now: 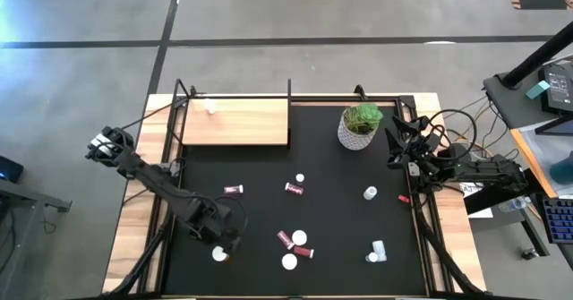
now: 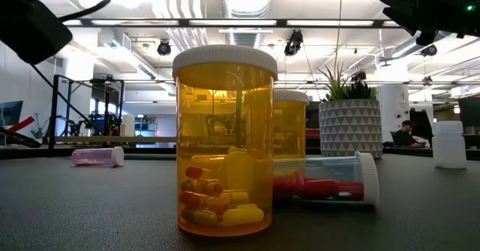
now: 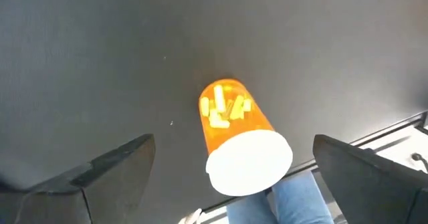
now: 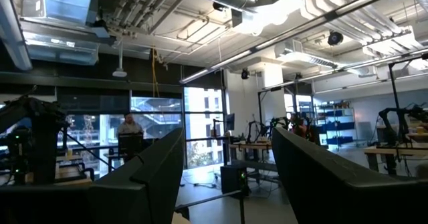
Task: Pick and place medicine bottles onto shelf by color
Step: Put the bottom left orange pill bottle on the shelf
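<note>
High view | bottles (image 1: 295, 189): at least ten on mat, one on shelf (image 1: 237, 121) | left hand (image 1: 224, 246) spread | right hand (image 1: 398, 148) spread

Two dark, matte-black jointed robot arms, the left arm (image 1: 170, 192) and the right arm (image 1: 466, 167), are built of slim tubular links joined by bulkier rounded housings, with loops of thin black cable running alongside them. The left arm's base end (image 1: 109, 144) carries small pale markings, and each wrist ends in two flat, wedge-shaped black fingers (image 3: 117, 167) with plain, smooth faces (image 4: 144, 177).
</note>
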{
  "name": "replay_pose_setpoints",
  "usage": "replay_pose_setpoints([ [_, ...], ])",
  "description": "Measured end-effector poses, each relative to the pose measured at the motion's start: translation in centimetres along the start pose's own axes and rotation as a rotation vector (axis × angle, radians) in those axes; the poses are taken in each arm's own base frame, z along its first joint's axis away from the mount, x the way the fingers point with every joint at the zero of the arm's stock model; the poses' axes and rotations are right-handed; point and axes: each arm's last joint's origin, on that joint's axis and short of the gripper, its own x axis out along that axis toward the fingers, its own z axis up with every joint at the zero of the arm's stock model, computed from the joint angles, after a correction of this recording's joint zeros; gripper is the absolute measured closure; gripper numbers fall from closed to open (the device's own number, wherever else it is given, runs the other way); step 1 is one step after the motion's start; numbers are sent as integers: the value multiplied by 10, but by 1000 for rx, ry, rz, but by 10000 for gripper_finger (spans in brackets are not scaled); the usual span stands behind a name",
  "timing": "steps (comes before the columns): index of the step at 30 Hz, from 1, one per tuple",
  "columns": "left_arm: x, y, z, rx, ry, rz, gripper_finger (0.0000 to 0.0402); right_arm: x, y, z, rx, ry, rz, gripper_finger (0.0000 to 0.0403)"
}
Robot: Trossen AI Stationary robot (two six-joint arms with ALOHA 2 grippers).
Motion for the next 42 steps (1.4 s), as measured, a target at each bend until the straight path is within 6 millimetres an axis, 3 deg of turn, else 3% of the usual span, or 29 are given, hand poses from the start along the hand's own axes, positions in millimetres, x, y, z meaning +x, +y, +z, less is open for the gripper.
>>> replay_pose_setpoints([
  [13, 18, -5, -3, -5, 68, 26, 13, 0, 0, 0, -1, 1, 0, 188],
  [22, 20, -4, -3, -11, 71, 41, 21, 0, 0, 0, -2, 3, 1, 188],
  [42, 20, -3, -2, -13, 61, 42, 201, 0, 0, 0, -2, 3, 1, 188],
])
